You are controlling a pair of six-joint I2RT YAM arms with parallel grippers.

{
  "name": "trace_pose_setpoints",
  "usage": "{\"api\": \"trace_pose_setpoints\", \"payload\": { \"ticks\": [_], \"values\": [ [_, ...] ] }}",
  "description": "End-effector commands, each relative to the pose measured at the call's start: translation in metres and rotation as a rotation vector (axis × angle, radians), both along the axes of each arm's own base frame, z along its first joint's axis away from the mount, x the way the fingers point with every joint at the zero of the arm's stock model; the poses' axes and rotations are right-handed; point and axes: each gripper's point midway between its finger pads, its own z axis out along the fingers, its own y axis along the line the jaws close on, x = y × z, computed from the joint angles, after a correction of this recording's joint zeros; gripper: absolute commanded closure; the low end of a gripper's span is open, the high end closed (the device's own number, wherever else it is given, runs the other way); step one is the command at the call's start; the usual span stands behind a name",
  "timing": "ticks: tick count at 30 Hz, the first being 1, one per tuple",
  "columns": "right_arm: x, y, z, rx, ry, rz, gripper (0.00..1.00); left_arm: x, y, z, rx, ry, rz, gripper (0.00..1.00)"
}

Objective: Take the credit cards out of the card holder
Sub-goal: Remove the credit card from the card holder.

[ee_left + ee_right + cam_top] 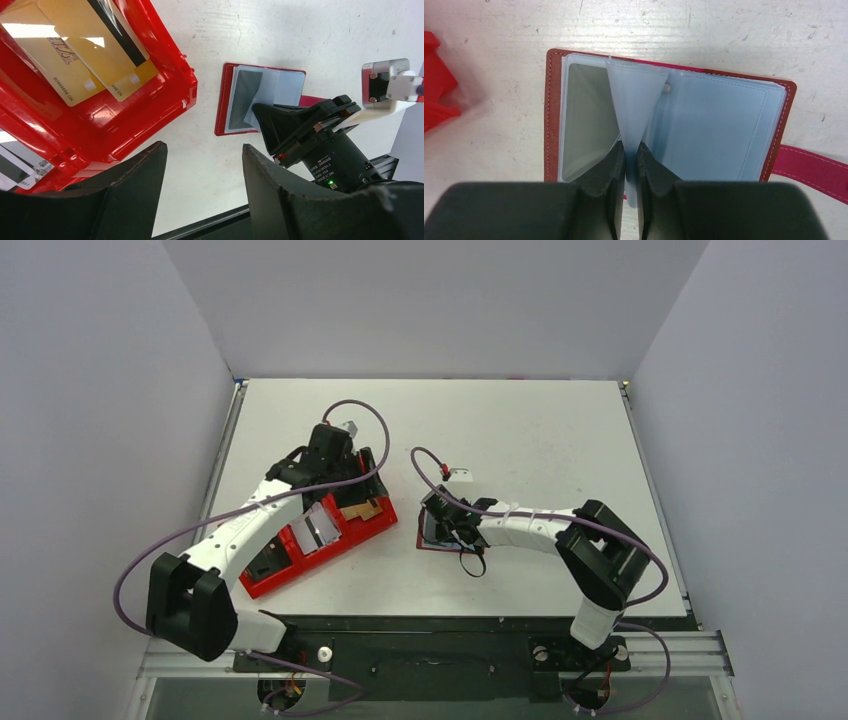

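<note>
The card holder [724,125] lies open on the table, dark red with grey-blue pockets and a red strap tab [814,167]. My right gripper [631,147] is shut on one raised pocket leaf [636,100] at the middle fold. No card shows in the pockets. The holder also shows in the top view [432,535] and the left wrist view [240,100]. Two gold-tan credit cards [75,55] with a dark stripe lie in the red tray's end compartment. My left gripper [202,147] is open and empty, above the table between the tray and the holder.
The bright-red three-compartment tray [300,570] lies at an angle on the left, under my left arm. Its middle compartment holds a pale card [318,527]. My right wrist camera mount [387,87] stands just beyond the holder.
</note>
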Motion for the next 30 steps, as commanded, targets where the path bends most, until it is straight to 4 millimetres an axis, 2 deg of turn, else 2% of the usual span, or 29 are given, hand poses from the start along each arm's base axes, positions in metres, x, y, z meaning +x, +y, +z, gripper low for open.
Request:
{"api": "trace_pose_setpoints", "payload": {
  "ticks": [1, 6, 17, 24, 30],
  "values": [
    [-0.027, -0.005, -0.017, 0.02, 0.086, 0.077, 0.93, -0.002, -0.013, -0.004, -0.009, 0.006, -0.018, 0.45],
    [-0.031, 0.003, -0.008, 0.113, 0.064, 0.128, 0.97, -0.011, -0.032, -0.018, -0.007, 0.041, -0.051, 0.45],
    [-0.047, 0.005, 0.006, 0.282, 0.036, 0.219, 1.0, -0.034, -0.075, -0.063, 0.032, 0.129, -0.12, 0.47],
    [-0.052, -0.002, 0.002, 0.292, 0.055, 0.218, 1.0, -0.036, -0.098, -0.089, 0.054, 0.157, -0.142, 0.67],
    [-0.05, -0.006, 0.003, 0.302, 0.057, 0.207, 1.0, -0.028, -0.11, -0.101, 0.053, 0.156, -0.151, 0.9]
  ]
}}
